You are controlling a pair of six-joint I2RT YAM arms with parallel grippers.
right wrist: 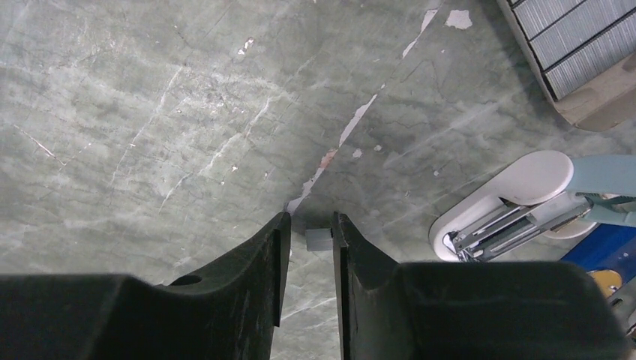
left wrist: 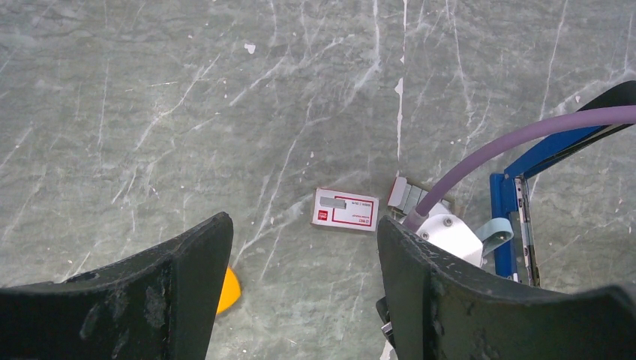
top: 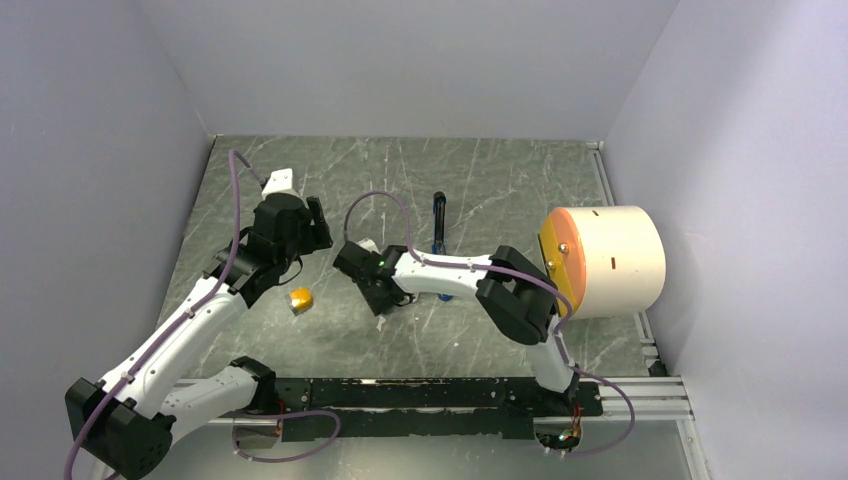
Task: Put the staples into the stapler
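Now the right fingers (right wrist: 247, 285) sit narrow around the staples (right wrist: 319, 238) near the open stapler (left wrist: 501, 217), hold unclear, left fingers (left wrist: 172, 292) spread empty: so thin a strip could twist, snap or slip onto the surface (right wrist: 150, 112).

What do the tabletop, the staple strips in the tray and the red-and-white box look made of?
Grey-green veined tabletop: probably marble-print laminate, matte; white chips along the scratches hint at a thin printed layer.
Silvery ribbed staple strips in the grey tray: metal, fine ribbing, dull sheen.
Small flat red-and-white box: likely printed cardboard, matte faces, crisp edges.
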